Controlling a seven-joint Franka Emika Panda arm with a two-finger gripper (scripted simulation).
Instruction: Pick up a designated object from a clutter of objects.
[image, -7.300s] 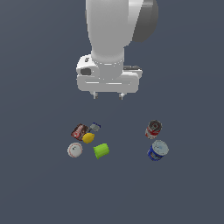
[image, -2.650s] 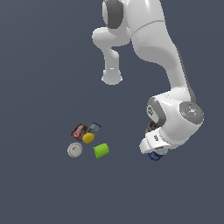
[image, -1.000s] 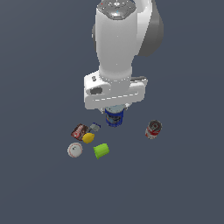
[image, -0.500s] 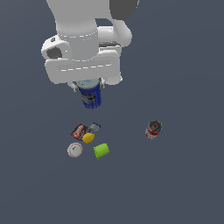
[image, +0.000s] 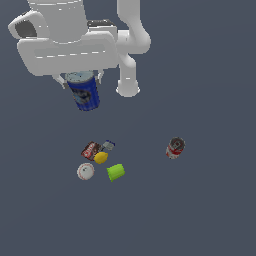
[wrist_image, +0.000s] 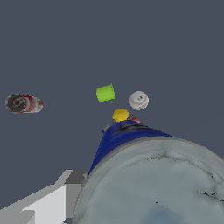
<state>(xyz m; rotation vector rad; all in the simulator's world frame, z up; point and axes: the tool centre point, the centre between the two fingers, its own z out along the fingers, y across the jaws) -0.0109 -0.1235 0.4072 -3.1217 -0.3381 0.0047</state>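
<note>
Dark floor lies open around blue can (image: 85, 93), clamped by fingers (image: 100, 76).

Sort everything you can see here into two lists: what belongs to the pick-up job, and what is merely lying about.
Belongs to the job:
- blue can, held up off the surface
- gripper, shut on it

Lying about:
- red can, apart from the rest
- lime-green cup
- lemon
- baseball
- red-brown box
- small blue-grey item

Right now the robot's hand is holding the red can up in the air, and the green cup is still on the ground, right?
Not quite. The hand is holding the blue can up in the air, as the exterior view shows. The red can lies on the ground, off to the exterior view's right. The green cup is on the ground.
</note>
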